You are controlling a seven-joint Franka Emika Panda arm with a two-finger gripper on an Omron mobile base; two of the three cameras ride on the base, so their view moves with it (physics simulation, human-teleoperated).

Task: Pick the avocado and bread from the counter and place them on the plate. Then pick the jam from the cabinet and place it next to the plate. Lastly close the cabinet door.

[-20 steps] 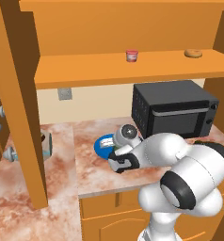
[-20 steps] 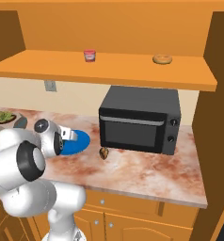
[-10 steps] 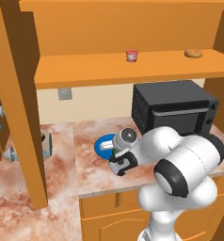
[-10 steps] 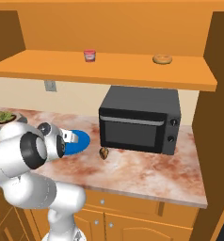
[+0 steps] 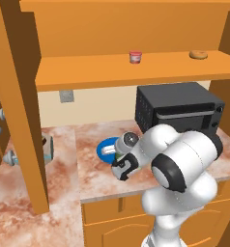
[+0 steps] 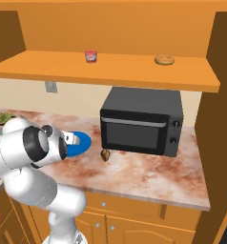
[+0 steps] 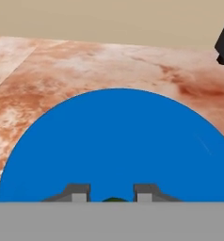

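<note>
I have the end effector hanging over the blue plate, which takes up the lower centre of the hand view, and its two tips are drawn in on a sliver of dark green that I take to be the avocado; I read this as the carry step ending, fruit gripped above the plate and not yet let go. In the left base view the plate sits at centre frame on the marbled worktop, mostly hidden behind my white wrist. In the right base view the speckled bread lies at centre frame, just in front of the black microwave and apart from the plate's right rim, so it waits as the next pick. The jam stands on the cabinet shelf at upper centre, with a pale ring-shaped roll well to its right. The cabinet door stands open along the left of the left base view. Bare blue lies all round the tips, so a release here should land well inside the rim; the microwave corner at the hand view's upper right is the one hard edge I judge worth minding when I swing toward the bread.
</note>
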